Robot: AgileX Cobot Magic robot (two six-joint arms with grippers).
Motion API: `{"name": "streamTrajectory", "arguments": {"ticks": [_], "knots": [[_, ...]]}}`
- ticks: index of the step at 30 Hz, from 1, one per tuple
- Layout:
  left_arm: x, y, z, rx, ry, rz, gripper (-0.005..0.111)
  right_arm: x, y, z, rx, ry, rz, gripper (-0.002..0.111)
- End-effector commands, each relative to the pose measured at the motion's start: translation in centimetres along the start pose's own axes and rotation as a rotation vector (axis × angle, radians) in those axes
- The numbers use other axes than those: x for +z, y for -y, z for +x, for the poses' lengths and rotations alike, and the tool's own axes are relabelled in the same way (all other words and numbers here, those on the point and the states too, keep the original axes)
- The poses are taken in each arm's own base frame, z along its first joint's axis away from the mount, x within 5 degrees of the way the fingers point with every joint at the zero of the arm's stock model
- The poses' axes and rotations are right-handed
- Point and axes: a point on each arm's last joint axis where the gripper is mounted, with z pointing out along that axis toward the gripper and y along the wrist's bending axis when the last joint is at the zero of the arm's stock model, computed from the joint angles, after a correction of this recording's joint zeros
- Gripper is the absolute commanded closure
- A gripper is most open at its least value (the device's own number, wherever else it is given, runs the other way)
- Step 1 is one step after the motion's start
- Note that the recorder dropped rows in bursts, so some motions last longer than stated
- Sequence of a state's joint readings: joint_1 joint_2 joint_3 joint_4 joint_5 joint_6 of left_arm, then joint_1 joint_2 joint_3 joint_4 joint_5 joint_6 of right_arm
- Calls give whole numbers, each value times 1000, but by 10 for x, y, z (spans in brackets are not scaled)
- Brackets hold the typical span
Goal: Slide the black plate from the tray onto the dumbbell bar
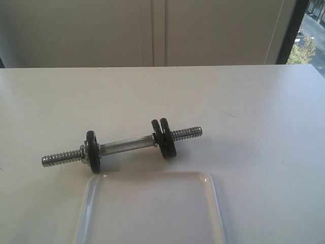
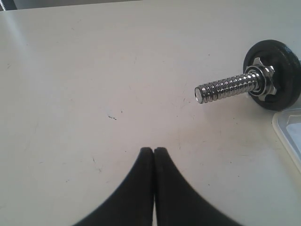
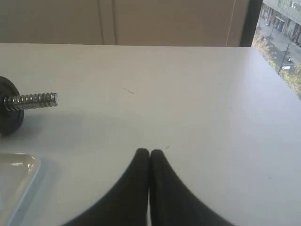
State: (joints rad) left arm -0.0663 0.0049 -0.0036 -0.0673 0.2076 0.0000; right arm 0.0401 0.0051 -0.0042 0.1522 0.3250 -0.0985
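The dumbbell bar (image 1: 127, 144) lies on the white table, its threaded ends bare. It carries one black disc (image 1: 93, 151) near its left end. Two black plates (image 1: 165, 137) sit side by side near its right end, and I cannot tell them apart. In front of the bar lies the clear tray (image 1: 152, 213), with nothing in it. Neither gripper shows in the exterior view. My left gripper (image 2: 154, 149) is shut and empty above bare table, short of the bar's left end (image 2: 225, 88). My right gripper (image 3: 149, 151) is shut and empty, off to the side of the bar's right end (image 3: 30, 100).
A corner of the tray (image 2: 288, 123) shows in the left wrist view and another tray corner (image 3: 14, 179) in the right wrist view. A wall and a window stand behind the table's far edge (image 1: 162, 66).
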Motion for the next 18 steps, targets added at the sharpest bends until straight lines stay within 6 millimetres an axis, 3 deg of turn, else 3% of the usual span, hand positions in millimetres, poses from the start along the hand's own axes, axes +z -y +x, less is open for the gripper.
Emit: {"name": "streamTrajectory", "arguments": {"ticks": [1,8,18], "knots": [[0,0,1,-13,0,3,107,0,3,-1,-99,20,30,108],[0,0,1,-13,0,3,107,0,5,-1,-258,20,60,108],[0,0,1,-13,0,3,107,0,4,-1,-215,22,49,108]]}}
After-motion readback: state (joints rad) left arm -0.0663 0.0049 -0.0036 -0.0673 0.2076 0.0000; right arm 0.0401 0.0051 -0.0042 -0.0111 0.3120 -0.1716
